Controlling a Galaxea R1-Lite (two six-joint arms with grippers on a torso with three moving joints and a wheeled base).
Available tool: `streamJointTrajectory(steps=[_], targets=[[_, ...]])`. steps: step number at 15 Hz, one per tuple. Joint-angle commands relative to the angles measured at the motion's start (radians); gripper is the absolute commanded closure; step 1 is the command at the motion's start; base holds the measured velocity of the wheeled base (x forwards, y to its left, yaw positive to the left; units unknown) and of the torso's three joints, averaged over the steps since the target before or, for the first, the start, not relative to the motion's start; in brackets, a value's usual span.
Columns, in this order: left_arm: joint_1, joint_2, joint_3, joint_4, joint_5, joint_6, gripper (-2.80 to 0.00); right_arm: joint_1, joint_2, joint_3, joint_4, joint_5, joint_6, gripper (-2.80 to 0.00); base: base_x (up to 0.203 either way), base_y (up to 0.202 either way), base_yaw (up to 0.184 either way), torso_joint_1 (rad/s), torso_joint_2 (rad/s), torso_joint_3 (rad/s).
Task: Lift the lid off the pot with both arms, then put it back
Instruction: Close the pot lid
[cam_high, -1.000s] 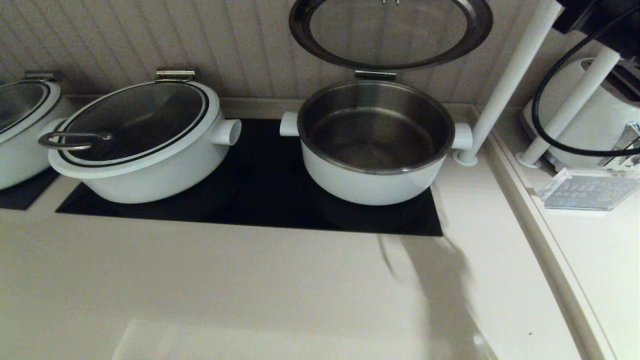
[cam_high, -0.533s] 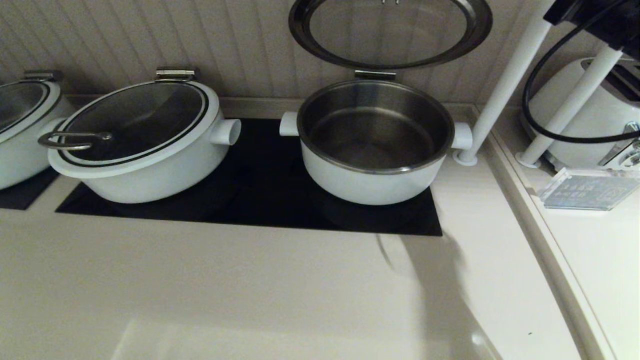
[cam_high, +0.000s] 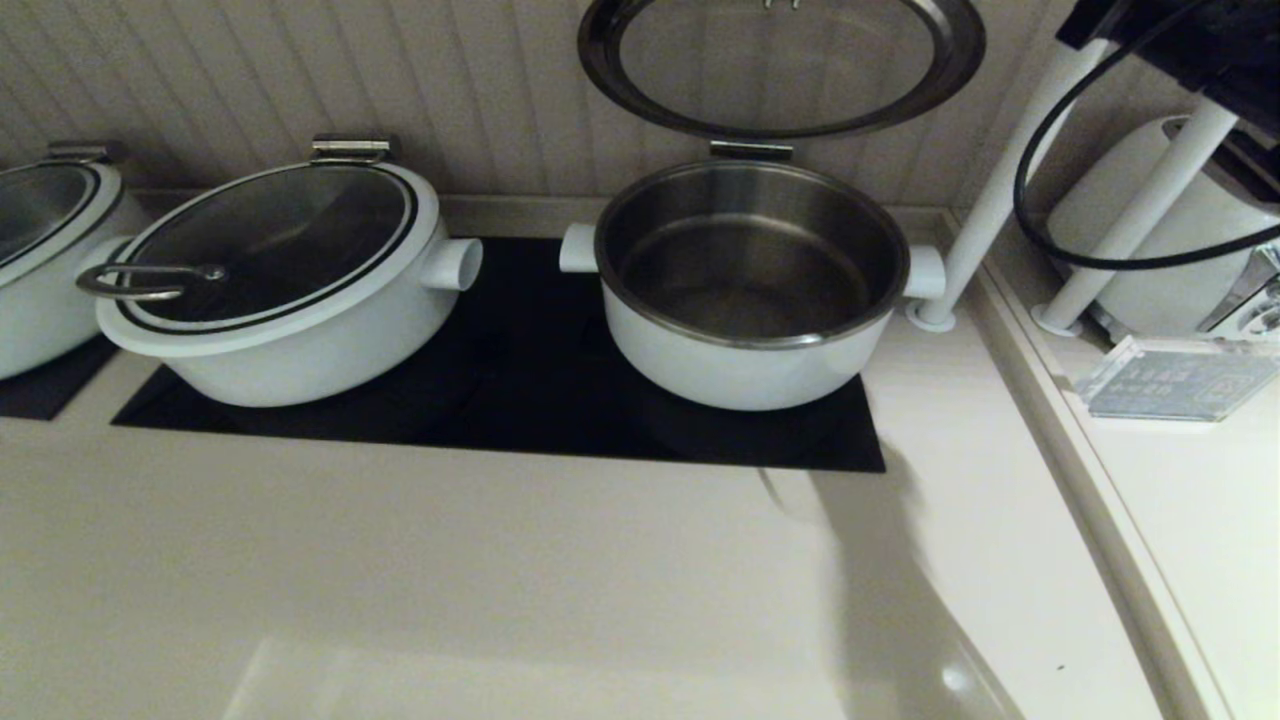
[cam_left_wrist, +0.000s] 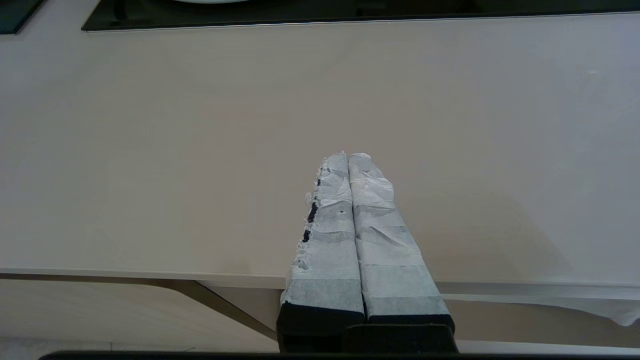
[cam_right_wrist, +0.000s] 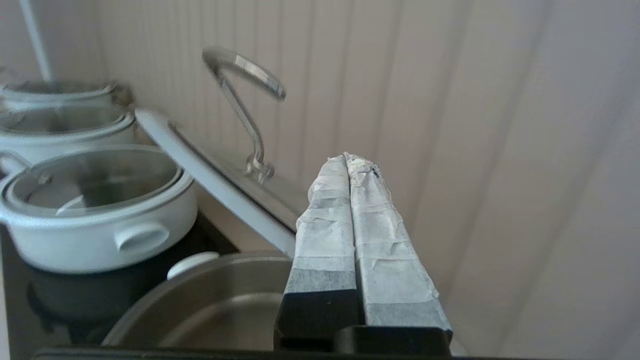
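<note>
Right end effector (cam_right_wrist: 348, 159) further leftward, pressed closed (empty), beside raised lid (cam_right_wrist: 220, 187).

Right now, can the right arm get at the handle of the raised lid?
Probably yes. The right gripper hangs above the pot, close by the lid and its handle with nothing between. Its jaws are shut, so they must open first.

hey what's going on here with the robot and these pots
The pot on the black cooktop stands open and empty, its hinged lid tipped up against the wall. Nothing is being held. The right tool is shut, up near the lid's steel handle but not touching it. The left tool is shut over bare counter. The neighbouring pot is covered.
</note>
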Motion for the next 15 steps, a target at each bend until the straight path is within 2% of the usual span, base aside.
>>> streamJointTrajectory(steps=[1,7,15], targets=[[0.000,0.000,0.000,0.000,0.000,0.000,0.00,0.000,0.053,-0.030,-0.013,0.015,-0.006,0.00,0.000,0.000,0.000,0.000,0.00,0.000],[0.000,0.000,0.000,0.000,0.000,0.000,0.00,0.000,0.143,-0.173,-0.006,0.043,-0.006,0.00,0.000,0.000,0.000,0.000,0.00,0.000],[0.000,0.000,0.000,0.000,0.000,0.000,0.00,0.003,0.172,-0.173,-0.013,0.056,-0.008,0.00,0.000,0.000,0.000,0.000,0.00,0.000]])
